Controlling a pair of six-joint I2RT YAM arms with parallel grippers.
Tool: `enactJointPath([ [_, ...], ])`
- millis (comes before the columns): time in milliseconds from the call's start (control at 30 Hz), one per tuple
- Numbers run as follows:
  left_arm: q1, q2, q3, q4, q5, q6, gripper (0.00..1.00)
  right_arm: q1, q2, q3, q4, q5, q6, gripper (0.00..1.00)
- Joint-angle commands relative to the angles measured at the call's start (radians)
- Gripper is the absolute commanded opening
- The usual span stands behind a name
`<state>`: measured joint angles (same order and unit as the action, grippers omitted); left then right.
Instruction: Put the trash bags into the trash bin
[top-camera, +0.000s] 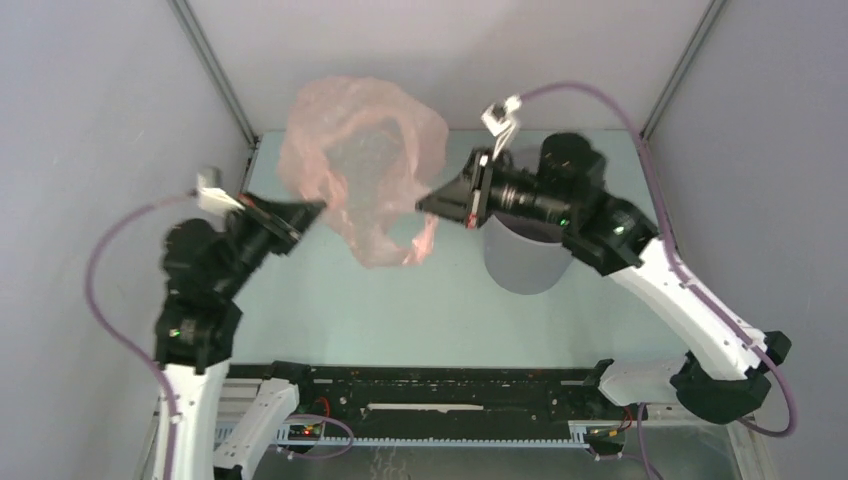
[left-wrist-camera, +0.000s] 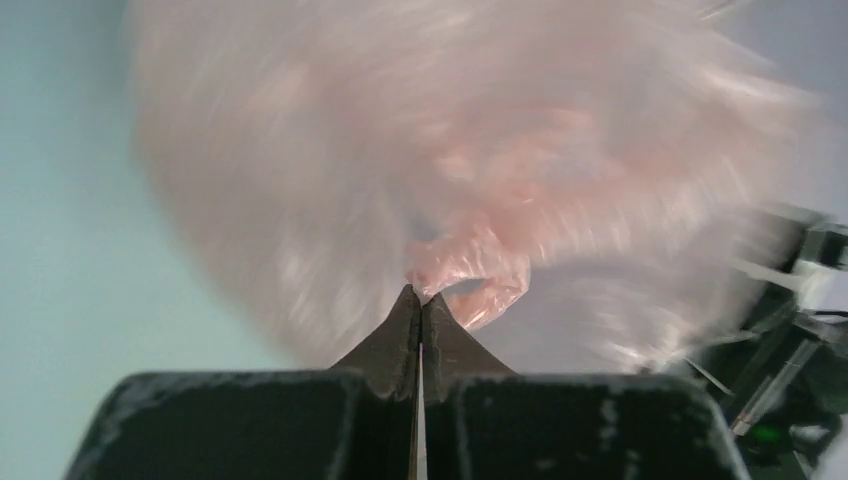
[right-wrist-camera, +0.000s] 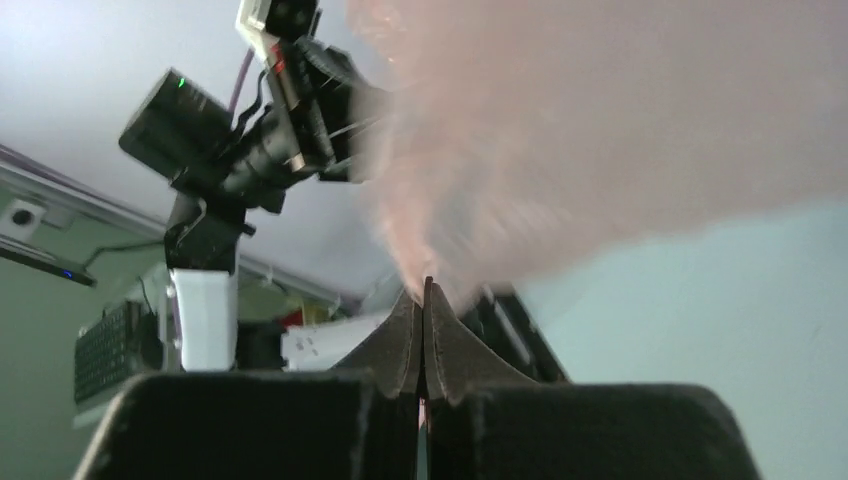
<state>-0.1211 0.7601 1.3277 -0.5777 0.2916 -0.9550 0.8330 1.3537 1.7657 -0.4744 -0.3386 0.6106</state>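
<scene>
Aloft, the bag hangs pinched at both edges — bin beside it.

Trash bag held up over surface, rear-centre, spread btwn the two claws. Left claw at bag's left edge, tips pinched on film. Right claw at bag's right edge, tips likewise pinched on film. Claws face each other w/ bag btwn them. Bag's lower end hangs below the claw line, nearer right claw; contact w/ surface cannot be determined. Trash bin stands on surface, right of bag, beneath right arm's wrist and partly hidden by it. Bag is outside bin, to bin's left.
</scene>
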Motion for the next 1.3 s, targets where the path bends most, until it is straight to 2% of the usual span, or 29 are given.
enactJointPath([
  [0, 0.03, -0.045, -0.424, -0.213, 0.017, -0.027, 0.0, -0.042, 0.06, -0.447, 0.039, -0.131, 0.143, 0.0],
  [100, 0.06, -0.058, -0.494, -0.374, 0.008, 0.069, 0.0, -0.036, 0.068, -0.497, -0.069, -0.11, 0.084, 0.0],
  [200, 0.061, -0.041, -0.346, -0.352, 0.002, 0.087, 0.0, -0.049, 0.047, -0.427, -0.068, -0.087, 0.048, 0.0],
  [267, 0.061, 0.037, -0.121, -0.324, 0.013, 0.094, 0.0, -0.067, 0.079, -0.281, -0.127, -0.069, 0.014, 0.0],
  [367, 0.053, 0.214, 0.323, -0.31, 0.124, 0.094, 0.0, -0.086, 0.18, 0.064, -0.245, -0.121, 0.017, 0.0],
  [433, 0.024, 0.286, 0.566, -0.307, 0.107, 0.113, 0.0, -0.085, 0.207, 0.16, -0.181, -0.183, 0.067, 0.0],
  [467, 0.013, 0.293, 0.612, -0.308, 0.085, 0.131, 0.0, -0.083, 0.202, 0.161, -0.132, -0.2, 0.087, 0.0],
  [533, 0.012, 0.225, 0.514, -0.318, 0.0, 0.149, 0.0, -0.082, 0.175, 0.1, -0.058, -0.198, 0.101, 0.0],
  [567, 0.017, 0.185, 0.392, -0.354, -0.056, 0.131, 0.0, -0.085, 0.164, 0.04, -0.045, -0.181, 0.1, 0.0],
  [600, 0.031, 0.147, 0.195, -0.387, -0.058, 0.102, 0.0, -0.092, 0.156, -0.025, -0.048, -0.166, 0.106, 0.0],
  [633, 0.056, 0.131, 0.036, -0.43, 0.003, 0.074, 0.0, -0.102, 0.154, -0.096, -0.059, -0.161, 0.116, 0.0],
  [700, 0.102, 0.123, -0.284, -0.458, 0.239, 0.076, 0.0, -0.125, 0.17, -0.246, -0.095, -0.209, 0.149, 0.0],
  [733, 0.101, 0.09, -0.36, -0.461, 0.252, 0.091, 0.0, -0.129, 0.174, -0.328, -0.096, -0.235, 0.166, 0.0],
  [767, 0.101, 0.024, -0.38, -0.468, 0.195, 0.103, 0.0, -0.126, 0.168, -0.398, -0.078, -0.257, 0.178, 0.0],
  [833, 0.109, -0.08, -0.304, -0.485, 0.069, 0.111, 0.0, -0.102, 0.134, -0.467, -0.057, -0.237, 0.172, 0.0],
  [933, 0.114, -0.023, -0.069, -0.481, 0.06, 0.114, 0.0, -0.119, 0.091, -0.429, -0.009, -0.235, 0.201, 0.0],
  [1033, 0.107, 0.132, 0.236, -0.42, 0.158, 0.08, 0.0, -0.157, 0.131, -0.183, -0.078, -0.233, 0.189, 0.0],
  [1133, 0.104, 0.233, 0.53, -0.344, 0.162, 0.055, 0.0, -0.131, 0.225, 0.244, -0.251, -0.17, 0.09, 0.0],
  [1200, 0.103, 0.254, 0.597, -0.344, 0.133, 0.058, 0.0, -0.109, 0.27, 0.387, -0.304, -0.131, 0.033, 0.0],
  [1267, 0.104, 0.23, 0.511, -0.42, 0.084, 0.067, 0.0, -0.096, 0.264, 0.354, -0.301, -0.118, 0.006, 0.0],
])
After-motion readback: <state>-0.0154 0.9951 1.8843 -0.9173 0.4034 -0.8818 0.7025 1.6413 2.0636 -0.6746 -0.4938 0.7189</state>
